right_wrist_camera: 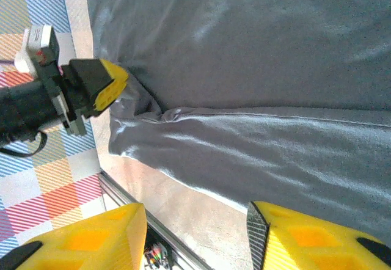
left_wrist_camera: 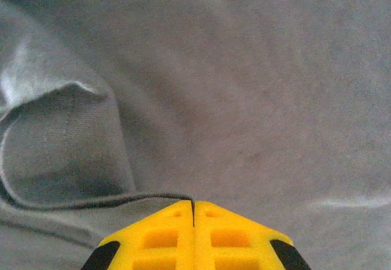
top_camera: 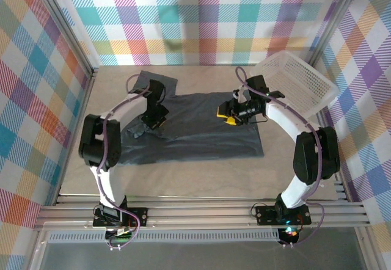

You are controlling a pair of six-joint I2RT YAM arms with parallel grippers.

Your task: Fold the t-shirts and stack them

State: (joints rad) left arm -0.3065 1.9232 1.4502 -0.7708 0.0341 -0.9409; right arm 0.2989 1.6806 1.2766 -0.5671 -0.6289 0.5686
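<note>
Yellow and pressed tip to tip, the jaws of my left gripper (left_wrist_camera: 193,207) pinch a raised hem fold of the dark grey t-shirt (top_camera: 201,129), which lies spread on the bench (top_camera: 183,178) between my two arms. Over its right part my right gripper (right_wrist_camera: 195,233) hangs with jaws half open, holding nothing, the white mesh basket (top_camera: 302,80) nearby at the far right.

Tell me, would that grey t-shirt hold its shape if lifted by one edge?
Probably floppy: the t-shirt puckers into folds where the left tool pinches its edge. It looks thin, so lifted it would likely sag and drape. Pushed, it should bunch up rather than slide whole.
</note>
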